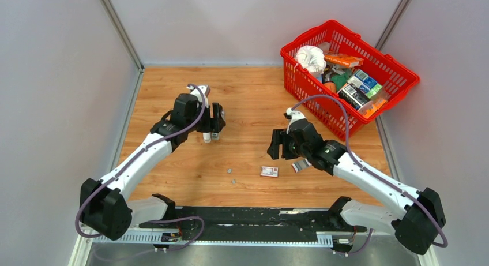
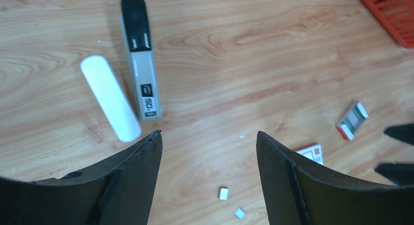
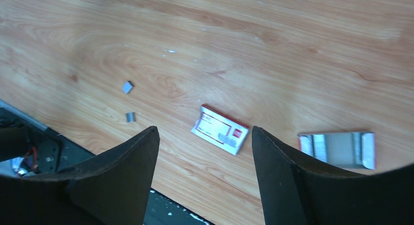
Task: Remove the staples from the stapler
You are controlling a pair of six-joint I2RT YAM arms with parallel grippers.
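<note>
The stapler (image 2: pixel 141 64), grey with a black top, lies flat on the wood table, with a white rounded bar (image 2: pixel 110 98) beside it. Both show in the top view (image 1: pixel 210 137) just below my left gripper (image 1: pixel 217 117). Two tiny silver staple bits (image 2: pixel 223 193) lie loose on the table near the middle front (image 1: pixel 231 175), and they also show in the right wrist view (image 3: pixel 127 87). My left gripper (image 2: pixel 209 137) is open and empty, above the table between the stapler and the staples. My right gripper (image 1: pixel 278 146) (image 3: pixel 205 129) is open and empty above the small red-and-white box (image 3: pixel 219 130).
The red-and-white flat box (image 1: pixel 269 171) lies near the front middle. A silver-lined tray with red edges (image 3: pixel 338 149) lies to its right (image 1: pixel 300 165). A red basket (image 1: pixel 398 81) full of packets stands at the back right. Grey walls enclose the table.
</note>
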